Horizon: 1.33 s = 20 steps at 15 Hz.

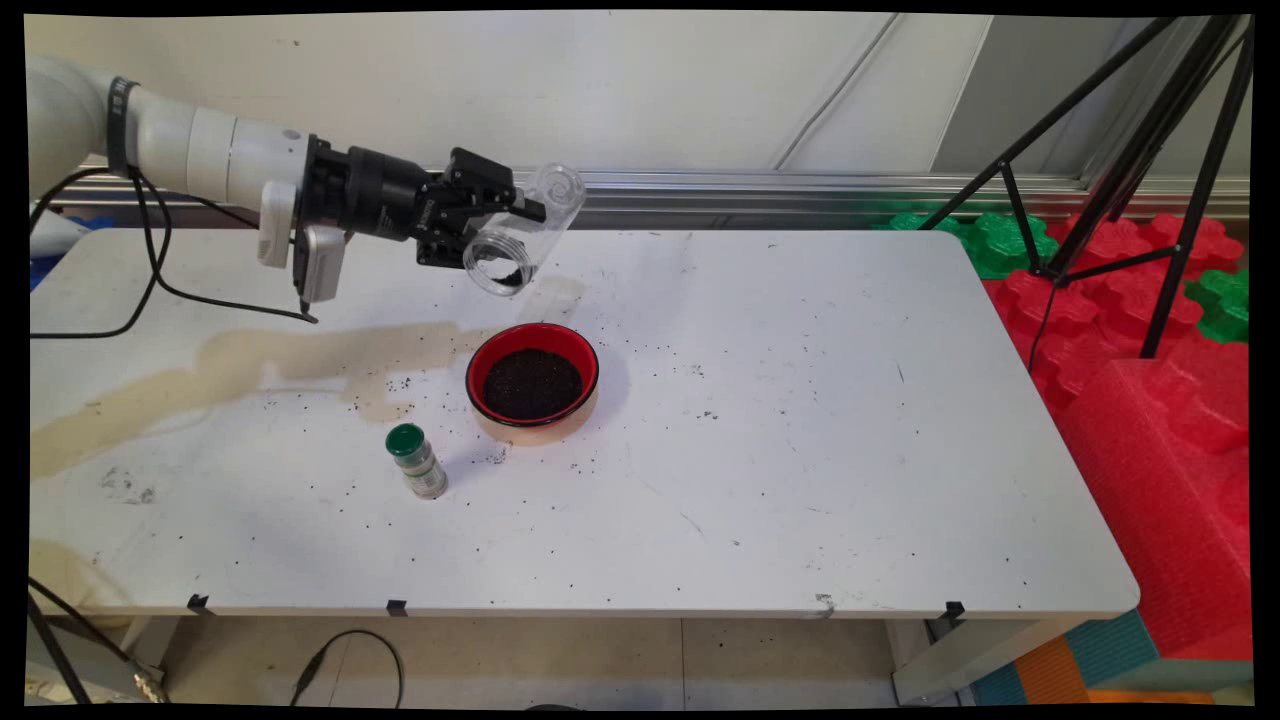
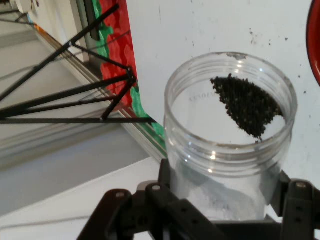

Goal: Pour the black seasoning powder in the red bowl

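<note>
At the upper left of the main view the claw [image 1: 487,228] pinches a clear plastic jar [image 1: 525,230], its fingers pressed against the jar's sides. The jar hangs tipped over in the air above the worktop [image 1: 800,420], mouth facing down and toward the near side. In the hand view a small wedge of dark grains [image 2: 246,105] clings to the inside wall near the rim, and the rest of the jar looks empty.

Below the jar's mouth and slightly to the right, near the middle of the frame, a red bowl [image 1: 532,382] stands on the worktop with a dark layer of the same grains covering its bottom. Judging by this, most of the jar's contents lie in the bowl and only a small remainder sits in the jar.

Lower left of the bowl, just beside it but apart, stands a small bottle with a green cap [image 1: 416,461]. Loose dark specks are scattered on the worktop around the bowl, and a pale brownish stain [image 1: 240,365] spreads toward the left edge.
</note>
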{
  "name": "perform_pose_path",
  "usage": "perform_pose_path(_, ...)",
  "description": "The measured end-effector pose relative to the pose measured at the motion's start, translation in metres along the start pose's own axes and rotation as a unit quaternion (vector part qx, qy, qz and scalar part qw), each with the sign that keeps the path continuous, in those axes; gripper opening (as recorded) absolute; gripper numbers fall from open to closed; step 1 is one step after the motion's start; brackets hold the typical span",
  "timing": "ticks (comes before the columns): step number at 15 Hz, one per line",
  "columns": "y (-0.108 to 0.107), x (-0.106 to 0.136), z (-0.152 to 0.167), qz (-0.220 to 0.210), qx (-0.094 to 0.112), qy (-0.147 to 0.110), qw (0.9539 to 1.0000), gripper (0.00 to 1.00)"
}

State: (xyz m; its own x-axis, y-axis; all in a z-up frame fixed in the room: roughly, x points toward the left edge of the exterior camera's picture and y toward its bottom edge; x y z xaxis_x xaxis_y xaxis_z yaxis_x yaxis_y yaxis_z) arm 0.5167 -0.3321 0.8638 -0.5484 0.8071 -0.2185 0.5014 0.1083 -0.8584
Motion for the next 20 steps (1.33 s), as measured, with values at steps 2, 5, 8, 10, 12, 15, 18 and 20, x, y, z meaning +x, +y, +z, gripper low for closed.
perform_pose_path(2,-0.006,-0.001,-0.002,-0.041,-0.005,0.001,0.9991,0.0)
perform_pose_path(5,-0.017,-0.004,-0.006,-0.109,-0.01,0.0,0.994,0.0)
perform_pose_path(8,-0.028,-0.008,-0.01,-0.179,-0.015,0.001,0.9837,0.0)
perform_pose_path(10,-0.036,-0.01,-0.013,-0.228,-0.018,0.003,0.9736,0.0)
perform_pose_path(12,-0.043,-0.012,-0.015,-0.271,-0.02,0.006,0.9625,0.0)
perform_pose_path(15,-0.053,-0.019,-0.018,-0.337,-0.022,0.008,0.9412,0.0)
perform_pose_path(18,-0.063,-0.028,-0.02,-0.404,-0.022,0.009,0.9142,0.0)
perform_pose_path(20,-0.068,-0.034,-0.02,-0.447,-0.021,0.012,0.8943,0.0)
